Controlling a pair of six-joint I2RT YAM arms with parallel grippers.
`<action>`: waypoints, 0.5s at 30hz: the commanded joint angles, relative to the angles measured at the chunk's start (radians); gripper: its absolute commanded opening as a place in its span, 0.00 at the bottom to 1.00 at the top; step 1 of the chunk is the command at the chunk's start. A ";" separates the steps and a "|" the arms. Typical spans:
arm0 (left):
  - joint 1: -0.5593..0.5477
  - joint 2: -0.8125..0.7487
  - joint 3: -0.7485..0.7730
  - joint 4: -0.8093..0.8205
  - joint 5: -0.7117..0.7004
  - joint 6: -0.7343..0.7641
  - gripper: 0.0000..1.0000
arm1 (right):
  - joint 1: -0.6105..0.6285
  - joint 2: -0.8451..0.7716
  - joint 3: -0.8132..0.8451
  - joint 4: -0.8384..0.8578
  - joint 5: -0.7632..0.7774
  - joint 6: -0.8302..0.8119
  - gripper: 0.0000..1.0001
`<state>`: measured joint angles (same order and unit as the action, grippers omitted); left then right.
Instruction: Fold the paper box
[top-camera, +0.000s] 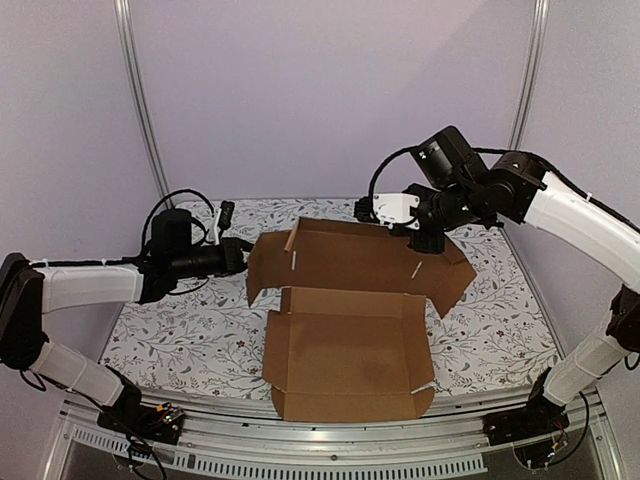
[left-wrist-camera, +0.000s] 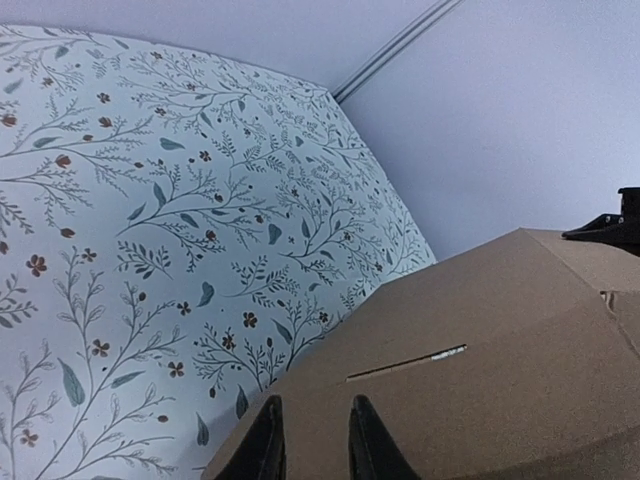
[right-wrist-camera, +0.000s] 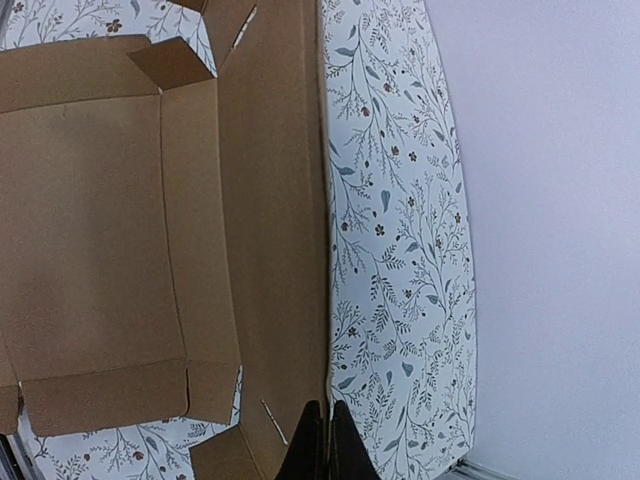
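The paper box (top-camera: 350, 350) is a brown die-cut cardboard sheet lying mid-table, its base walls partly raised. Its rear lid panel (top-camera: 360, 260) is lifted off the cloth. My right gripper (top-camera: 428, 240) is shut on that panel's far edge near the right corner. In the right wrist view the fingers (right-wrist-camera: 312, 450) pinch the edge, with the box's inside (right-wrist-camera: 90, 230) to the left. My left gripper (top-camera: 238, 256) is part shut at the panel's left flap. In the left wrist view its gripper (left-wrist-camera: 315, 445) stands part shut against the panel's outer face (left-wrist-camera: 480, 380), beside a slot.
A floral cloth (top-camera: 180, 330) covers the table. Metal frame poles (top-camera: 140, 100) rise at the back corners before plain walls. A metal rail (top-camera: 320, 440) runs along the near edge. The right arm's tip (left-wrist-camera: 610, 225) shows over the panel in the left wrist view.
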<state>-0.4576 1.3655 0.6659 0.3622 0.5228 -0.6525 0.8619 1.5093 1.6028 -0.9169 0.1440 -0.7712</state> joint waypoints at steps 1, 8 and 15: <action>-0.035 -0.032 0.004 0.006 0.046 -0.017 0.22 | 0.005 0.031 0.043 0.003 0.027 0.035 0.00; -0.102 -0.042 0.012 -0.031 0.031 -0.010 0.21 | 0.004 0.050 0.051 0.009 0.047 0.064 0.00; -0.126 -0.061 -0.008 -0.052 0.008 -0.001 0.21 | 0.004 0.048 0.043 0.007 0.048 0.103 0.00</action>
<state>-0.5644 1.3327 0.6659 0.3321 0.5415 -0.6624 0.8623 1.5555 1.6192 -0.9199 0.1810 -0.7143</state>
